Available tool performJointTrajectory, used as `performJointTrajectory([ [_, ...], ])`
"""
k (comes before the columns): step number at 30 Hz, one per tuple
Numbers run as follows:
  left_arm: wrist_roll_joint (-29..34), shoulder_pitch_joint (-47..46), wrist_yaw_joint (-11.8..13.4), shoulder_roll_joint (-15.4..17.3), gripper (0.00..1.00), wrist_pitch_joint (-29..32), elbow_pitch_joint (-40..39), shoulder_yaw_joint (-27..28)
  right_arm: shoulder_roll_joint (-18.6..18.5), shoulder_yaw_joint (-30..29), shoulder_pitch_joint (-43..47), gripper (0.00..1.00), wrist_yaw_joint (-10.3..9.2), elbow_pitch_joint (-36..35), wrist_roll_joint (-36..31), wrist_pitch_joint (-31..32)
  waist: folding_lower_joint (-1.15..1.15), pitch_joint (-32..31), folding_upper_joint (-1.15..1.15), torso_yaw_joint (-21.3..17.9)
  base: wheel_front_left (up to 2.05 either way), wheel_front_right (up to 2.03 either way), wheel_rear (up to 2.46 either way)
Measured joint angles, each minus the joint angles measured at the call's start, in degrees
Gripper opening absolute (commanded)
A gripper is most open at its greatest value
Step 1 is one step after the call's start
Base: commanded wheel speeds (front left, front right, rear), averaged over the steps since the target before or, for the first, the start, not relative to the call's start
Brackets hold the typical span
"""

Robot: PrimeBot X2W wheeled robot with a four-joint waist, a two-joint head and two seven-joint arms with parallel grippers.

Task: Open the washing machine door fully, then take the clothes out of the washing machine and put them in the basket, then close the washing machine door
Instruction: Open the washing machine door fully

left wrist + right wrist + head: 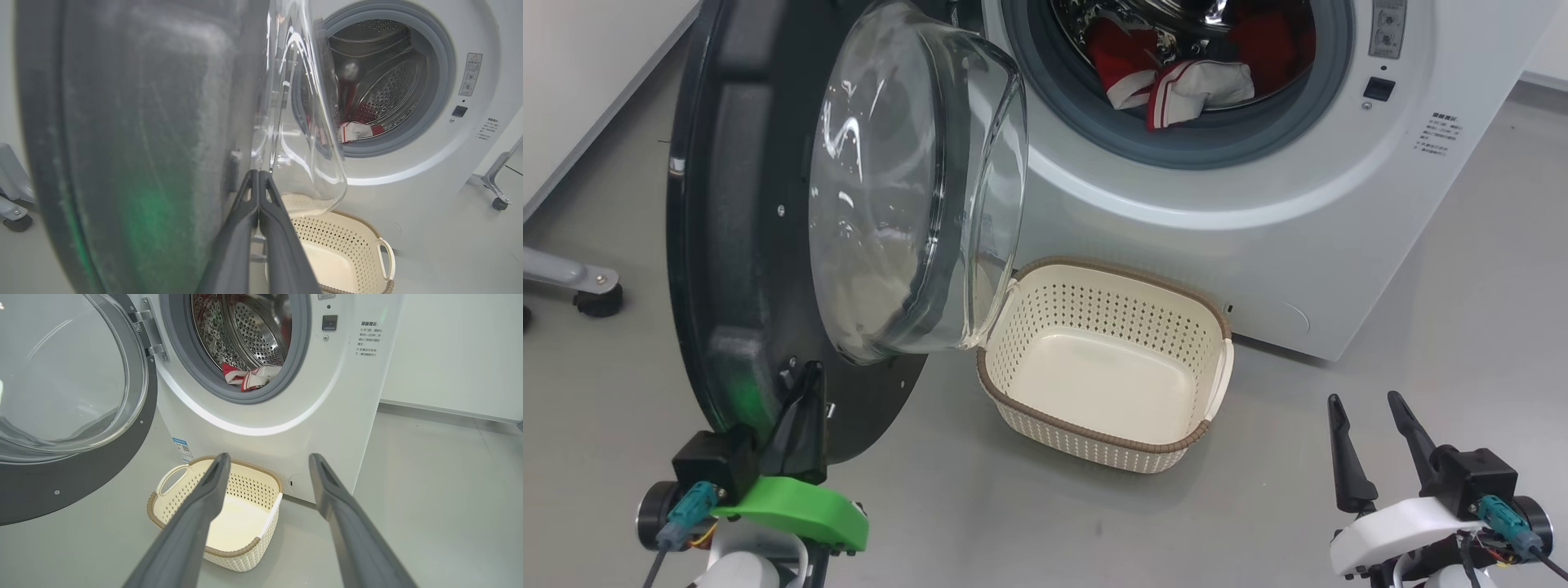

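While the washing machine door [727,245] hangs open, left gripper [809,376] sits pinched closed lower left, right gripper [1365,400] spread wide.

The washing machine door [727,245] and the clothes [1196,86] run past our head view's top edge. We cannot read the small label [1439,135] on the washing machine [1176,237].

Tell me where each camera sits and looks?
Head view: on the head, looking down at the washing machine door, the basket, left gripper, right gripper.
Left wrist view: on the left arm, along shut fingers beside the door.
Right wrist view: on the right arm, facing the washing machine between open fingers.
All share the basket and the clothes.
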Motion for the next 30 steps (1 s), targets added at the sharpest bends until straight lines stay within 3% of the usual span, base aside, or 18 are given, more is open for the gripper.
performJointTrajectory([
  [30,-5.7,-7.2,1.2,3.0,0.00,-1.6,7.4,17.6,-1.5,-1.7,-4.1,1.00,0.98,-1.8,-2.1,0.0,0.00,8.7,0.00,-1.7,0.00,0.00,0.00],
])
